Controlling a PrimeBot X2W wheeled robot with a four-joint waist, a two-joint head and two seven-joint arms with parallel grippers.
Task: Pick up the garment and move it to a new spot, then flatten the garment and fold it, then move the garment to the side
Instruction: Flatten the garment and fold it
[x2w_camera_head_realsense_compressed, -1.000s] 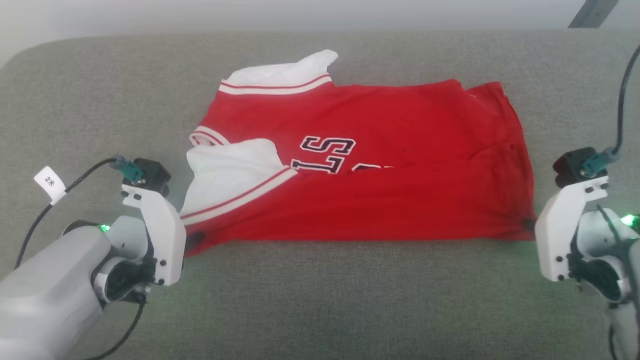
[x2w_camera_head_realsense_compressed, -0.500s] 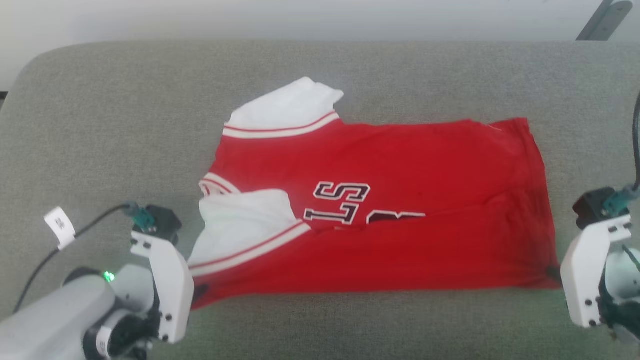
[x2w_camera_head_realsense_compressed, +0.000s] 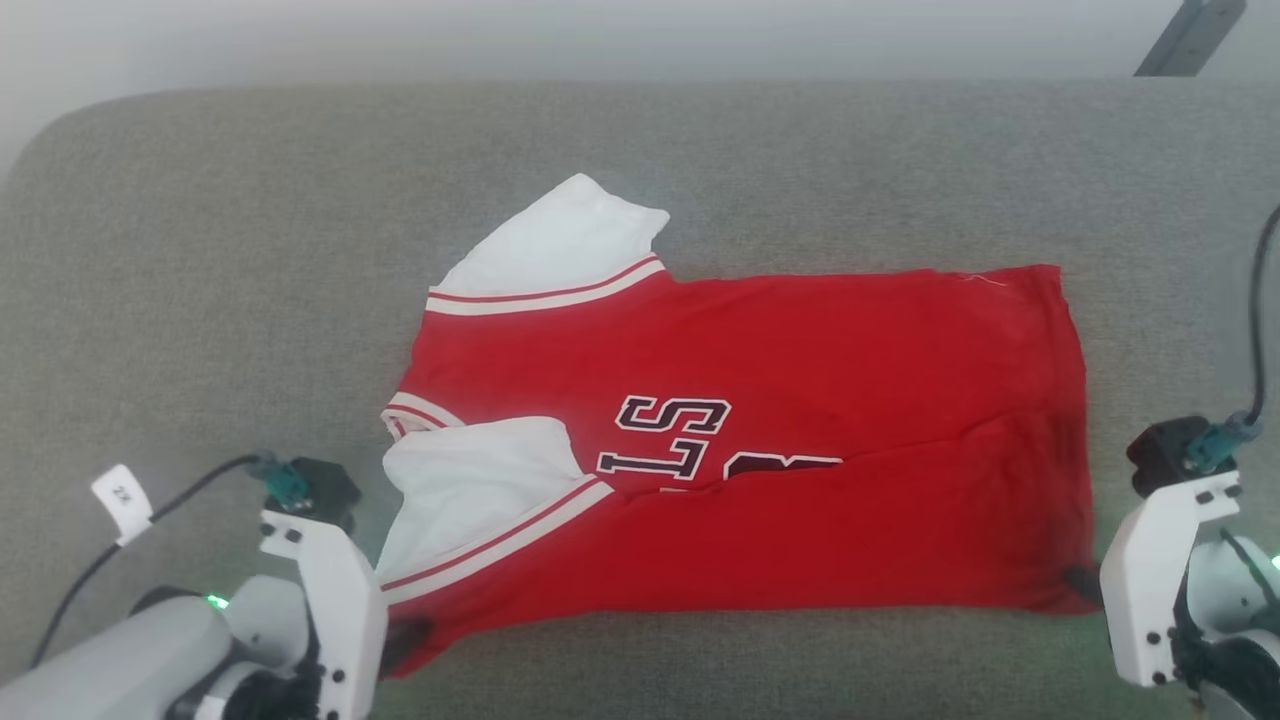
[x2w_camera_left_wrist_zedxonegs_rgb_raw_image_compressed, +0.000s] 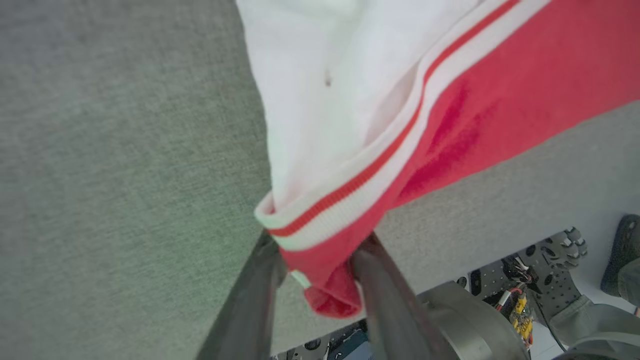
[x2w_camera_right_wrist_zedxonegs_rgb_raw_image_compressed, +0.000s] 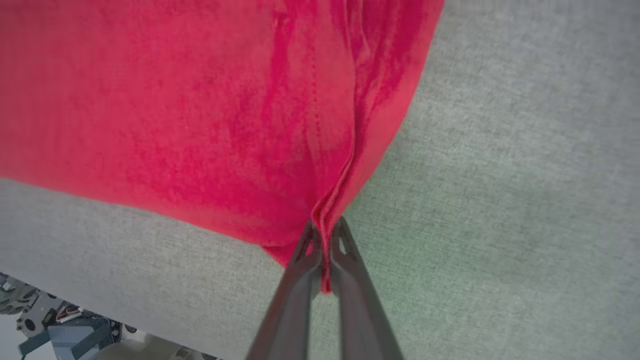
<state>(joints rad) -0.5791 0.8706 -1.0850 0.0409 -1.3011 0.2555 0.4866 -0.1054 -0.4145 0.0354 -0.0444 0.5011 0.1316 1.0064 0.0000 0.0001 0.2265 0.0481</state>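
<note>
Two near corners of the garment (x2w_camera_head_realsense_compressed: 760, 470) are attended, one by each tool. At the left, the left tool (x2w_camera_left_wrist_zedxonegs_rgb_raw_image_compressed: 320, 247) is seen with its fingers apart; the striped corner lies between them and is judged loose rather than pinched. In the middle, the garment is spread across the grey fabric-covered worktop (x2w_camera_head_realsense_compressed: 200, 300). Its near long edge is turned up over part of the lettering, so a first lengthwise fold is judged to be laid. The near white sleeve is rumpled, and the other sleeve sticks out at the far side. At the right, the right tool (x2w_camera_right_wrist_zedxonegs_rgb_raw_image_compressed: 325, 235) is clamped together on the red hem corner. Pick-up, relocation and flattening are judged done; the right-hand release, further folds and the move aside are left.
</note>
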